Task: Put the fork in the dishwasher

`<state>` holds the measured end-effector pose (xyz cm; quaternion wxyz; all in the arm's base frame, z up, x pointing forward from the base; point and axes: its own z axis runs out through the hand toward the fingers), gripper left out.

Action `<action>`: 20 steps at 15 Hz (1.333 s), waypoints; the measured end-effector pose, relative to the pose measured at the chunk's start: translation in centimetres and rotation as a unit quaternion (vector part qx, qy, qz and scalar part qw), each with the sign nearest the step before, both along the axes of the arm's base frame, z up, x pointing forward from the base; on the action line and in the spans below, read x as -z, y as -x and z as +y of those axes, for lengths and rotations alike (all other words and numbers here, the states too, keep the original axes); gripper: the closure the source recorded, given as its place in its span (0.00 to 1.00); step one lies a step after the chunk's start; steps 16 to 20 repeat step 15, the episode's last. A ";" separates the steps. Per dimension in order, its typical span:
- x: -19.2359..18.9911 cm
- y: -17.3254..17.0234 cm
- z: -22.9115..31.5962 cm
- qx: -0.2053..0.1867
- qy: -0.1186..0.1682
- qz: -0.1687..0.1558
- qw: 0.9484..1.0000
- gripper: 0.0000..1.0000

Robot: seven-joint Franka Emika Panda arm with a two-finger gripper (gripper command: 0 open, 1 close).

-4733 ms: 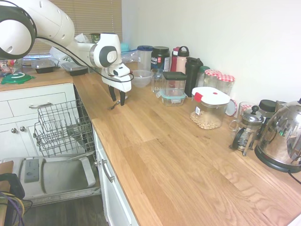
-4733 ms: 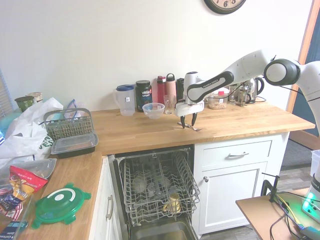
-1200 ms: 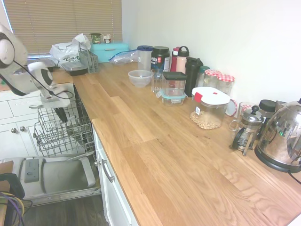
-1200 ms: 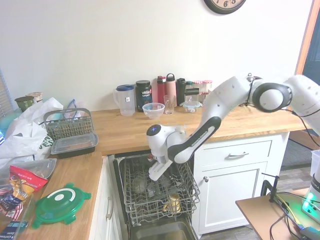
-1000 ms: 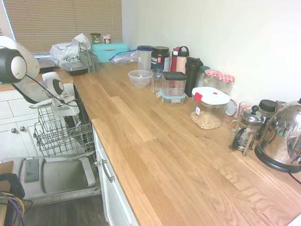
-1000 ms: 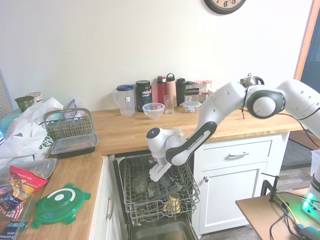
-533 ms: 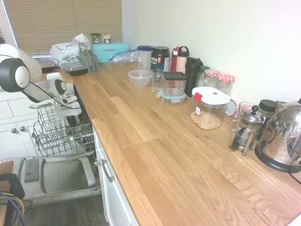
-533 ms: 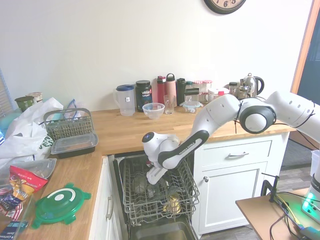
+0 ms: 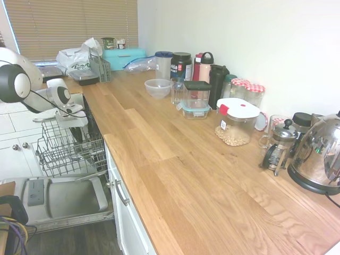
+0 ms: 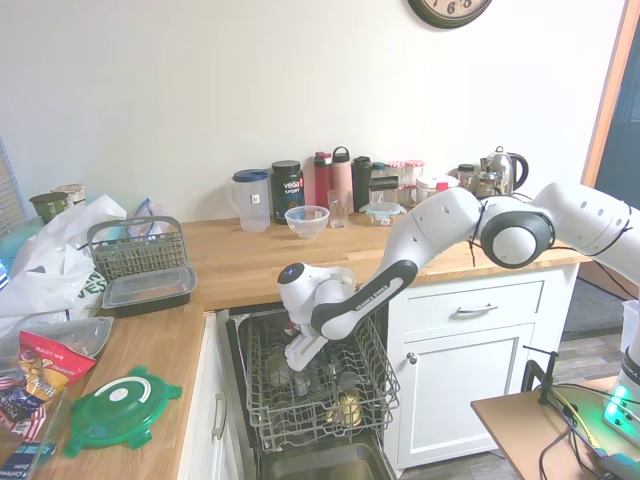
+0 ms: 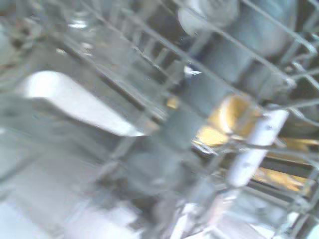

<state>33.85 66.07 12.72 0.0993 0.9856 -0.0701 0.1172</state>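
Fork isn't visible; my gripper point(image 10: 296, 362) hangs over the rack point(image 10: 345, 412), at its 11 o'clock, grip state unclear, delivery unconfirmed.

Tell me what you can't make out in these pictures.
- Fork: not findable in any view. The wrist view is blurred, and in both exterior views the rack wires and arm cover where it would be.
- Gripper: fingers too small and half hidden among the wires in the second exterior view, and masked by the rack in the first; open or shut unclear.
- Yellow object in the rack: blurred in the wrist view, too small elsewhere to identify.
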 end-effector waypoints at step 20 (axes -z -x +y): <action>-29.5 4.1 -10.2 0.012 -0.164 -0.088 0.983 0.00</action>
